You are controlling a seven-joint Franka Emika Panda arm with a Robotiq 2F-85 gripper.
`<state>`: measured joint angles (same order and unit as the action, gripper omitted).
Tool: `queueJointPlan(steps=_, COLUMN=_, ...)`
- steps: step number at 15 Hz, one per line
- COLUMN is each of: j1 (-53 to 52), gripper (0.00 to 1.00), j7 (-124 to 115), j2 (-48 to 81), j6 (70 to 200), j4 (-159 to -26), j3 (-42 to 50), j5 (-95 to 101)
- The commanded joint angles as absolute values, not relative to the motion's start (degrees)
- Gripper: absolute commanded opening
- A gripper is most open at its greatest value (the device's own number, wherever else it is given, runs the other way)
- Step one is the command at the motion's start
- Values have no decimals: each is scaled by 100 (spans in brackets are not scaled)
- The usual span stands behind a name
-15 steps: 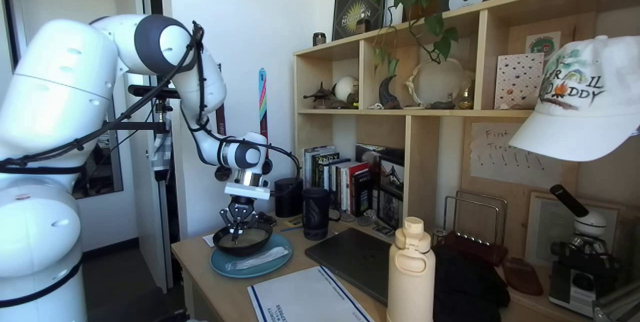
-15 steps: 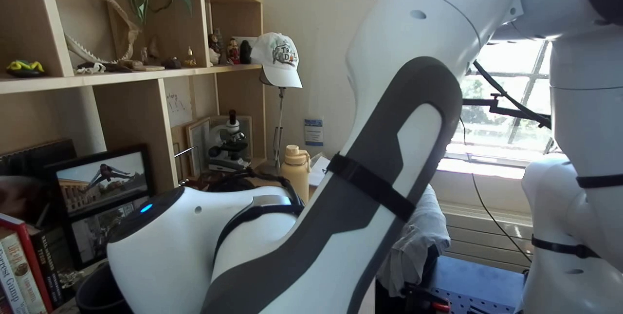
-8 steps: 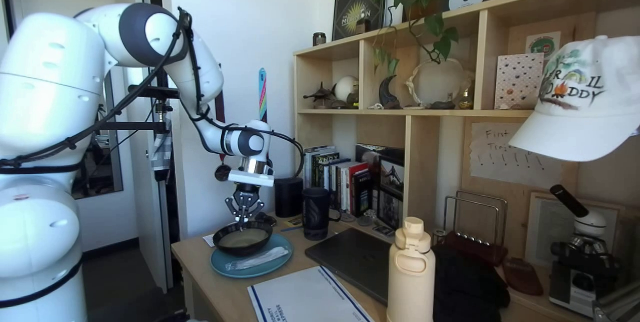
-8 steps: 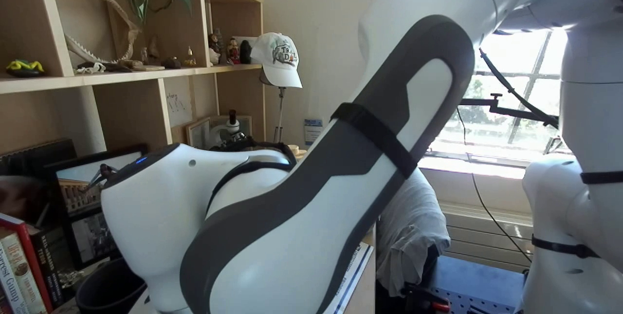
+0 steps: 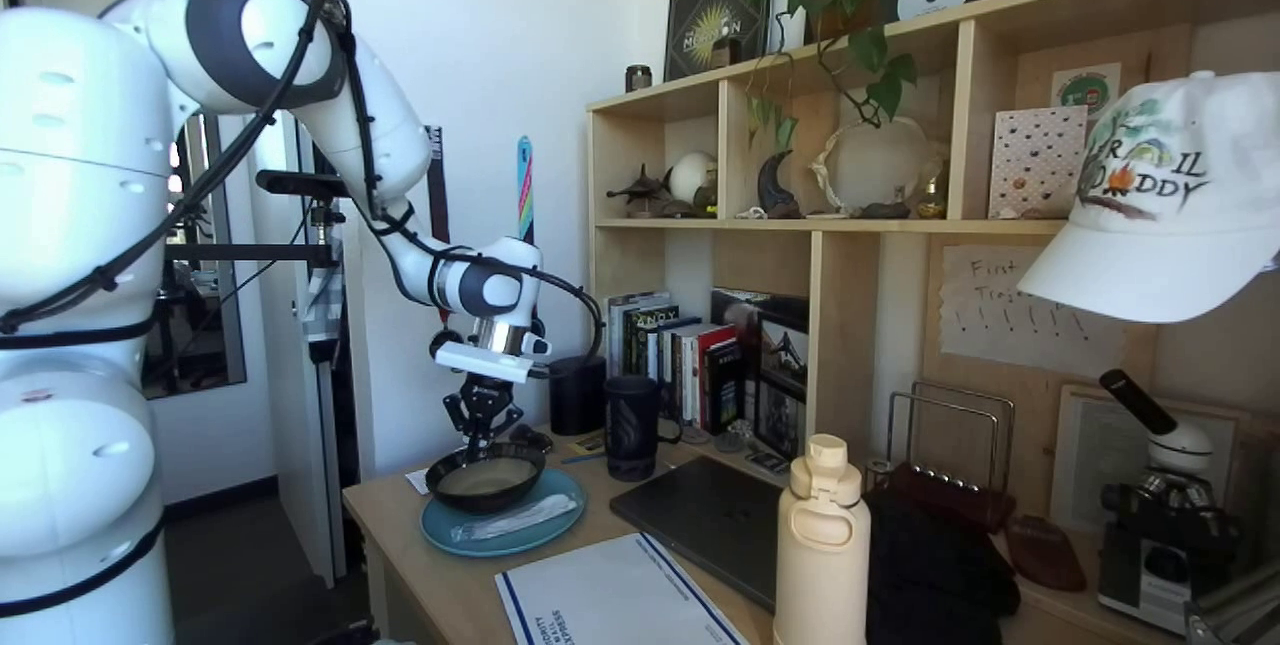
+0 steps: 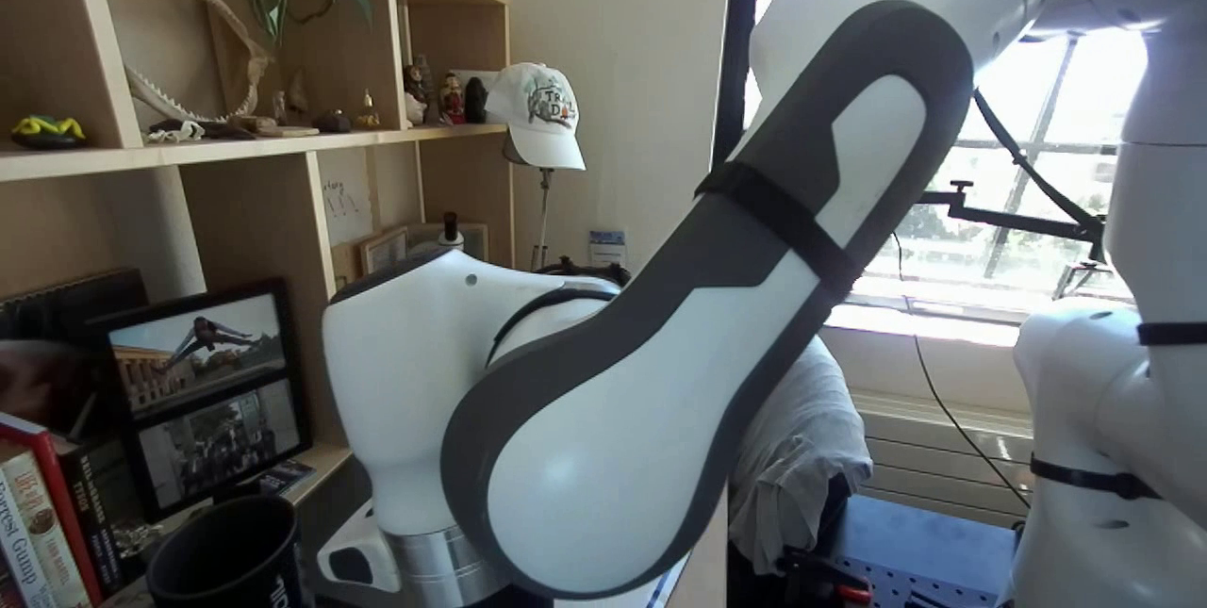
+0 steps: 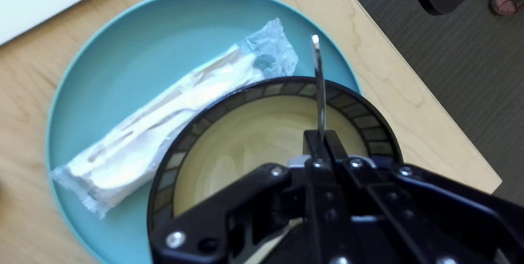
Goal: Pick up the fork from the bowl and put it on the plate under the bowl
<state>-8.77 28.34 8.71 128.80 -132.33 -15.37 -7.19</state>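
Note:
The dark bowl (image 5: 485, 485) sits on the teal plate (image 5: 505, 545), toward its rear. In the wrist view the bowl (image 7: 245, 145) shows a pale, bare inside, and the plate (image 7: 123, 51) extends beyond it. My gripper (image 7: 322, 139) is shut on the metal fork (image 7: 320, 92), seen nearly edge-on as a thin strip that points out over the bowl's rim and the plate. The fork's part between and below the fingers is hidden. In an exterior view the gripper (image 5: 478, 450) is at the bowl's back rim; the fork is too small to make out there.
A clear-wrapped white packet (image 7: 184, 112) lies on the plate beside the bowl. A dark cup (image 5: 632, 430), a black cylinder (image 5: 577, 395), a closed dark laptop (image 5: 705, 525), a white envelope (image 5: 610, 595) and a tan bottle (image 5: 822, 555) stand or lie nearby. The desk edge (image 7: 409, 71) is close.
My gripper has risen from inside the bowl to its back rim, then shifted slightly and tilted. The arm's elbow has moved up and back. The bowl and plate have not moved.

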Motion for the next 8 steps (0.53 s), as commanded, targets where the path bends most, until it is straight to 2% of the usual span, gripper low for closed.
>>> queueJointPlan(steps=1, j1=-860, gripper=2, j7=2448, j2=185, j6=13549, j4=-14096, j3=-1437, j5=-1140)
queueJointPlan(steps=8, j1=-928, gripper=2, j7=1742, j2=-534, j6=14682, j4=-15223, j3=-1173, j5=-1614)
